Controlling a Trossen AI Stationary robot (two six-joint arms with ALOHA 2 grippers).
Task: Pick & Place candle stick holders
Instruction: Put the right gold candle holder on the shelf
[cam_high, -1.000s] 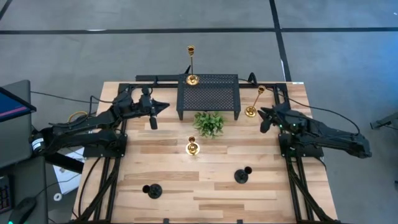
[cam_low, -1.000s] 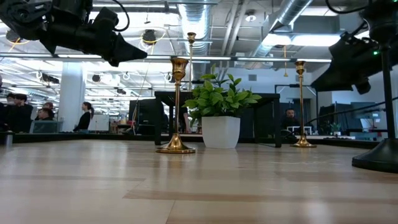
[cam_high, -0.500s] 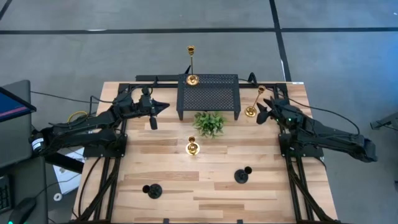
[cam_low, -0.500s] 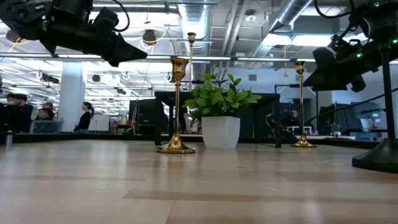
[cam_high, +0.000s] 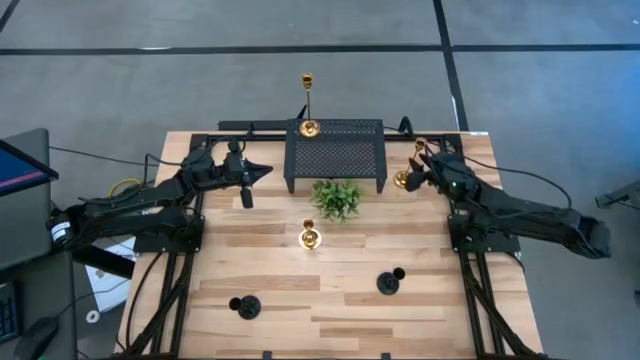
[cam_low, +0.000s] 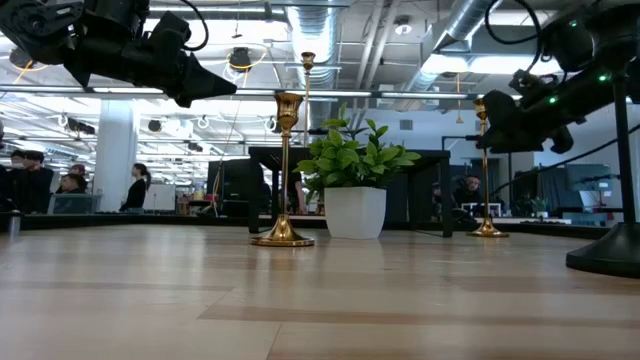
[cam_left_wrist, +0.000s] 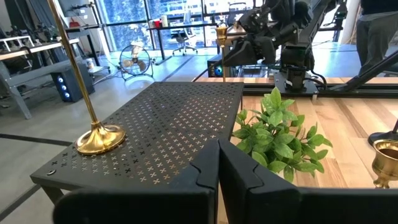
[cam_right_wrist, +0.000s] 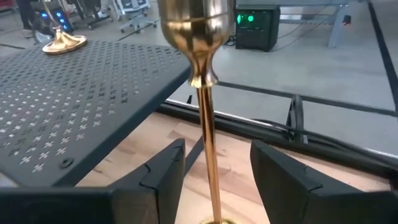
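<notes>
One tall gold holder (cam_high: 308, 126) stands by its round base on the black mesh stand (cam_high: 335, 150); it also shows in the left wrist view (cam_left_wrist: 98, 138). The second tall gold holder (cam_high: 404, 179) stands on the table right of the stand. My right gripper (cam_right_wrist: 211, 180) is open, with a finger on each side of its thin stem (cam_right_wrist: 208, 137), not touching. A short gold holder (cam_high: 309, 238) stands mid-table, and two black ones (cam_high: 245, 306) (cam_high: 388, 283) stand near the front. My left gripper (cam_high: 262, 172) is shut and empty, raised left of the stand.
A small green plant (cam_high: 336, 198) in a white pot stands just in front of the mesh stand, between the two arms. Cables run along the table's far edge (cam_right_wrist: 298, 124). People stand in the room behind (cam_low: 70, 185).
My right gripper has gone toward the table's far edge and a little left, up to the tall gold holder beside the stand, and its open fingers now stand on either side of the stem. The holder has kept its place.
</notes>
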